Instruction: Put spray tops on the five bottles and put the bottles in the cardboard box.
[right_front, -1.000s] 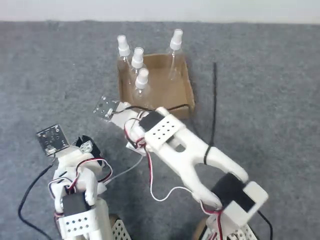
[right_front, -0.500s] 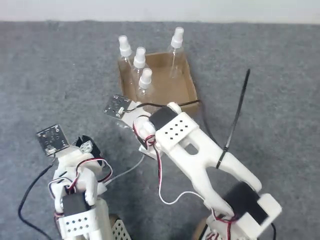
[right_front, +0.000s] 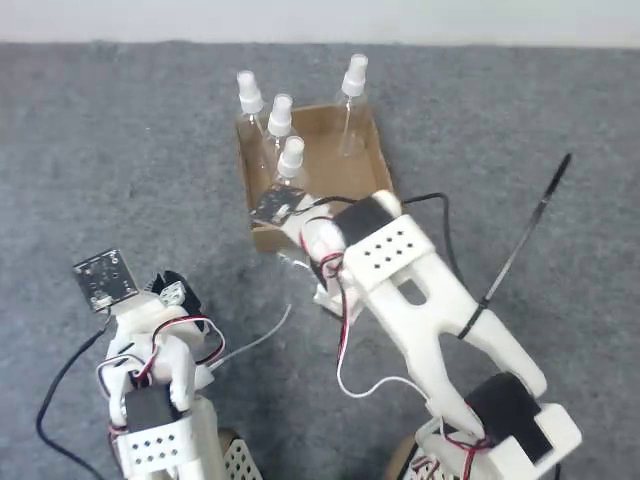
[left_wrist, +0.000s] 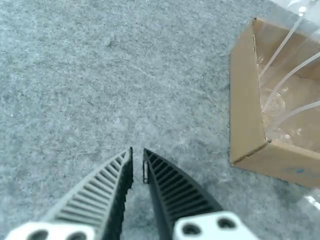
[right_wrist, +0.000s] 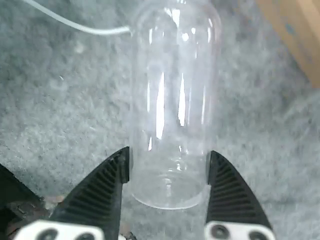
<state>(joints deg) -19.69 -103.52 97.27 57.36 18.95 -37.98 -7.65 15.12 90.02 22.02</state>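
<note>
The cardboard box (right_front: 380, 165) sits at the back of the grey carpet, and several clear bottles with white spray tops (right_front: 291, 155) stand in it. My right gripper (right_front: 290, 256) is at the box's front wall. In the right wrist view it (right_wrist: 167, 155) is shut on a clear bottle (right_wrist: 172, 100) with no top that I can see, low over the carpet. My left gripper (left_wrist: 137, 152) is shut on nothing over bare carpet, left of the box (left_wrist: 247, 100). From above, the left gripper (right_front: 172, 290) is near the front left.
The thin white tube of a loose spray top trails across the carpet between the arms. A black tie (right_front: 525, 235) sticks out from the right arm. The box's front corner (left_wrist: 235, 160) is close to the left gripper's right side.
The right arm has swung to the right and toward the box's front wall, with its wrist now over the box edge. The left arm has kept still.
</note>
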